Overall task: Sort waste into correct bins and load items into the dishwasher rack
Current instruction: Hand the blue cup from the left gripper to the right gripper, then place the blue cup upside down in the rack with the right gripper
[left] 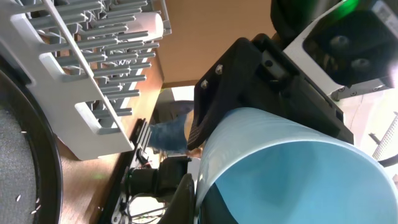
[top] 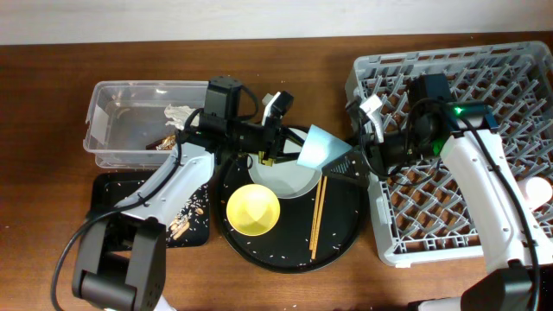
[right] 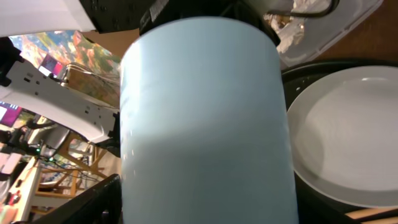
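Looking from the front of the table, one meets first the yellow bowl (top: 252, 210), upright and empty on the round black tray (top: 346, 233). The chopsticks (top: 316, 212) lie beside it on the same tray. To the left, the shallow black tray (top: 112, 188) holds scattered rice scraps (top: 192, 210). Behind the bowl the plate (top: 289, 180) lies flat and looks clean.

Over the far right edge of the plate hangs the light blue cup (top: 320, 147), lifted and tilted. The right gripper (top: 346, 162) is closing its jaws on it; in the right wrist view the cup wall fills the space between the fingers. The left gripper (top: 278, 142) is close at the other side of the cup. Its jaws are shut on the cup's rim.

The step in hand seems to be bringing the cup into the dishwasher rack (top: 449, 225). To do it well, I think the left arm must be free of the cup before the right arm pulls away. The cup should then go mouth down between the pegs, in a free cell, not on top of them.

Farther back, the clear tub (top: 104, 121) holds white tissue (top: 179, 112) and the brown wrapper (top: 164, 142). The rack is mostly free; only a pink cup (top: 540, 190) sits at its right edge.
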Controlling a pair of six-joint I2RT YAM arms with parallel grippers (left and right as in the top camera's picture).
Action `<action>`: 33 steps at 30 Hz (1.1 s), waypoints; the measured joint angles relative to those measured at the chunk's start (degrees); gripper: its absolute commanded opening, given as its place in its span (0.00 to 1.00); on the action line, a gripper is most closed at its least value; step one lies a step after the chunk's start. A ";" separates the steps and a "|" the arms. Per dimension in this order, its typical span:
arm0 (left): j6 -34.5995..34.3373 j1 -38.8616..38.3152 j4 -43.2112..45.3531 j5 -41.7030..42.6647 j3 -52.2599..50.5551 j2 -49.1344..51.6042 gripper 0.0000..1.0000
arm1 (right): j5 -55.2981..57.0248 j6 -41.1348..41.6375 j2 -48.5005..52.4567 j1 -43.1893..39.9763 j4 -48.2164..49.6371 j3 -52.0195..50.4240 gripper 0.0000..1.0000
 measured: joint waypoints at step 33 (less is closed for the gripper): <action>29.18 8.70 -40.02 -41.29 0.72 -5.05 0.39 | 36.41 27.08 -0.07 -9.88 -8.72 12.00 0.49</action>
